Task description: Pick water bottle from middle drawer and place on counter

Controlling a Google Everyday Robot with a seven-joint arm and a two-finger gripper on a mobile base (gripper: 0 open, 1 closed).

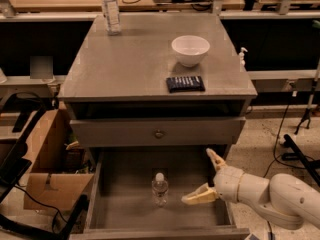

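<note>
The water bottle (160, 188), small and clear with a white cap, stands upright on the bare grey floor of the open middle drawer (125, 206). My gripper (204, 179) comes in from the right over the drawer's right side, its cream fingers spread wide and empty. The lower fingertip is a short way right of the bottle and not touching it. The counter (135, 59) is the broad grey top of the cabinet above.
On the counter stand a white bowl (190, 50), a dark flat packet (185, 83) and a second clear bottle (111, 9) at the back left. A shut drawer front with a round knob (159, 133) sits above the open drawer. A cardboard box (47, 174) is at left.
</note>
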